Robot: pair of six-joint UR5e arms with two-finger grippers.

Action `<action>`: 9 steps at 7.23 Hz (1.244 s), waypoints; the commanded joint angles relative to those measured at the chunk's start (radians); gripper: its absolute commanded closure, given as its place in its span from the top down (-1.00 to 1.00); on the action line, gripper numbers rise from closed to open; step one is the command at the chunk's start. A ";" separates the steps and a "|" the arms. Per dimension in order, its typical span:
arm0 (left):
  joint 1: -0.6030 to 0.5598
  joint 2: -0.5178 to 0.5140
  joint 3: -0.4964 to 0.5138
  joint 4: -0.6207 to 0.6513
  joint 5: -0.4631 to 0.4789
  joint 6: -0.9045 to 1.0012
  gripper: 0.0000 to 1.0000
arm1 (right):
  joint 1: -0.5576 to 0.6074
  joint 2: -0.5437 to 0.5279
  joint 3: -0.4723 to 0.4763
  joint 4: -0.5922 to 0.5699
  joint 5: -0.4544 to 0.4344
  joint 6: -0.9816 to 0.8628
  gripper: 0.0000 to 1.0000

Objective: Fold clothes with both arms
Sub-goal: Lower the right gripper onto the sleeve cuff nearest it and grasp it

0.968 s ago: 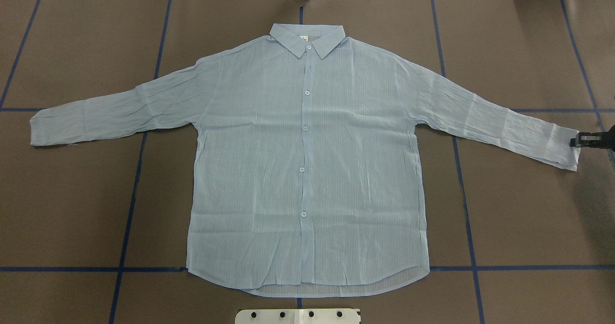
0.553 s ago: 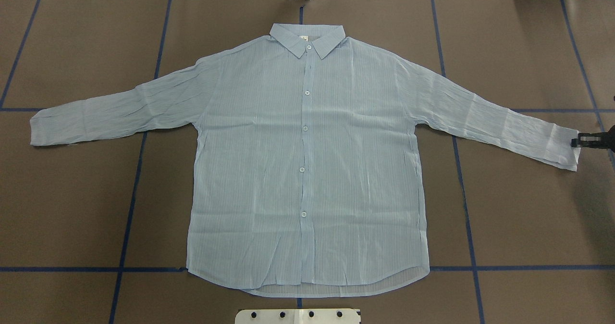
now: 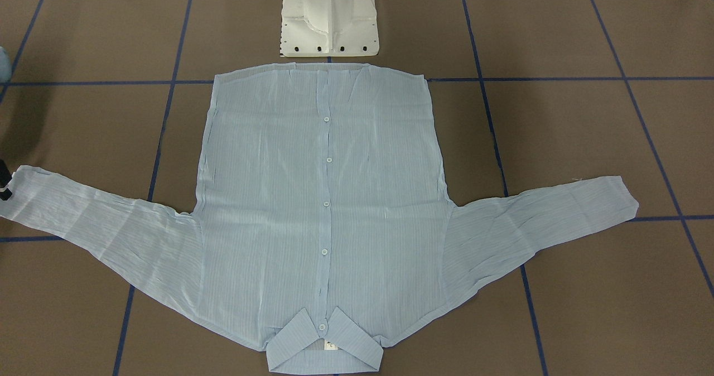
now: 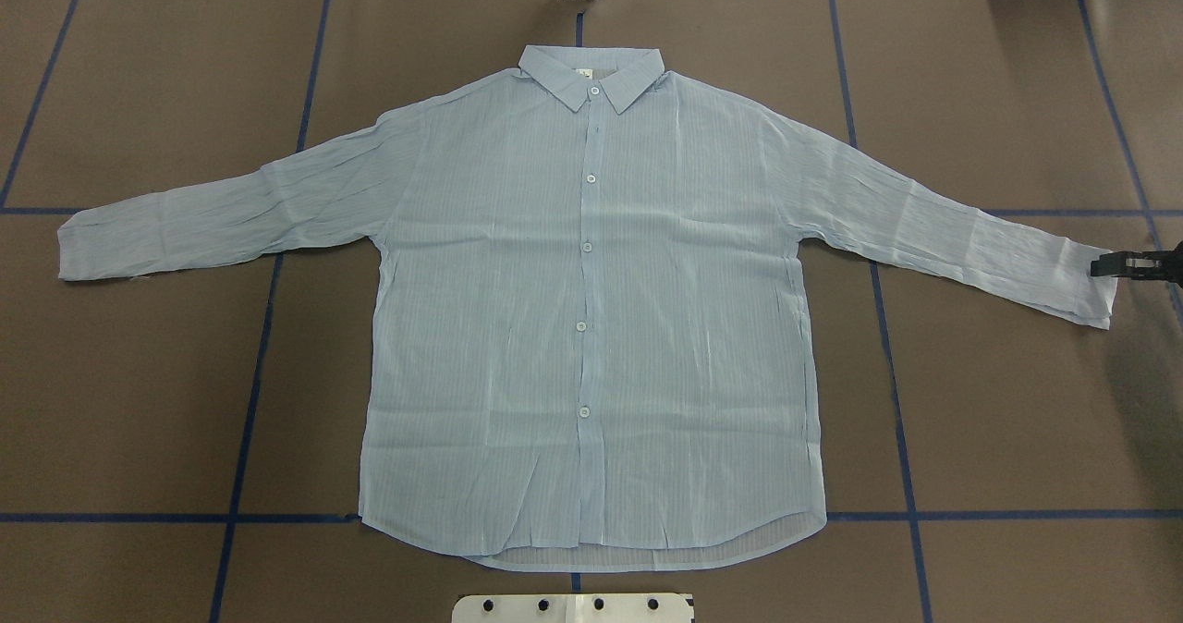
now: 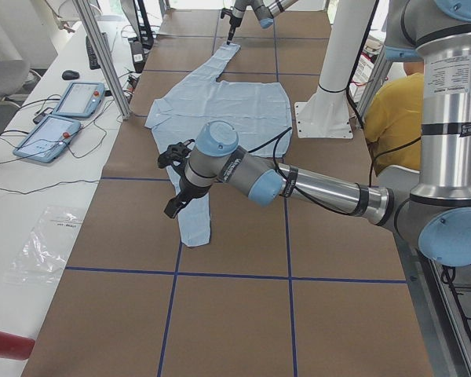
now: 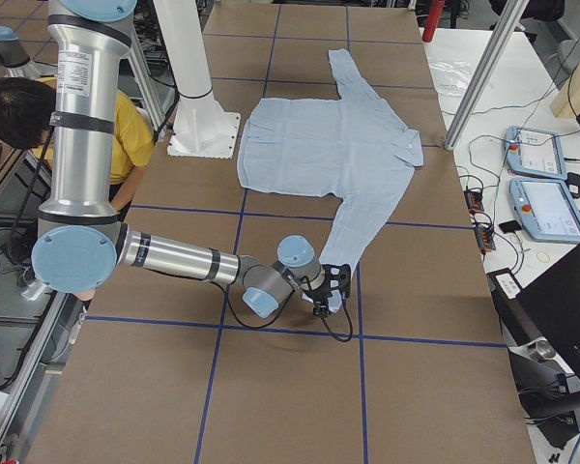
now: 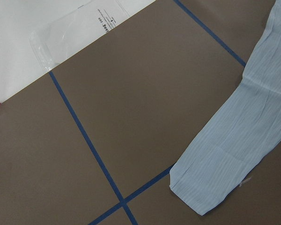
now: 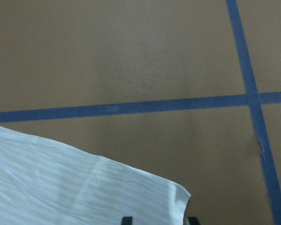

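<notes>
Thin pale-blue shirt (image 4: 591,327) lies flat, buttons up, on the brown table (image 4: 139,401), the right gripper (image 4: 1100,266) open-fingered around its sleeve cuff (image 4: 1091,290), the left gripper (image 5: 177,200) impossible to read as open or closed, so a shallow pinch risks the sheer cloth slipping or dragging the body askew.

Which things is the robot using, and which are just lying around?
Using: shirt, right pincer.
Lying around: plastic bag, tablets, mouse.
</notes>
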 commanded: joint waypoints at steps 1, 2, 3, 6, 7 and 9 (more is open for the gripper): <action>0.000 0.001 0.000 0.000 0.000 0.000 1.00 | -0.001 0.004 -0.001 -0.003 -0.008 0.004 0.17; 0.000 0.001 0.000 0.000 0.000 0.000 1.00 | -0.001 0.007 -0.001 -0.003 -0.008 0.007 0.09; -0.002 0.001 0.002 0.000 0.000 0.000 1.00 | -0.001 0.007 -0.001 -0.001 -0.008 0.010 -0.04; -0.002 0.001 0.003 0.000 0.000 0.000 1.00 | -0.003 0.007 -0.007 0.002 -0.008 0.008 -0.12; -0.002 0.001 0.003 0.000 0.000 0.000 1.00 | -0.005 0.007 -0.007 0.004 -0.008 0.010 -0.13; -0.002 0.001 0.003 0.000 0.000 0.000 1.00 | -0.006 0.007 -0.007 0.005 -0.008 0.011 -0.41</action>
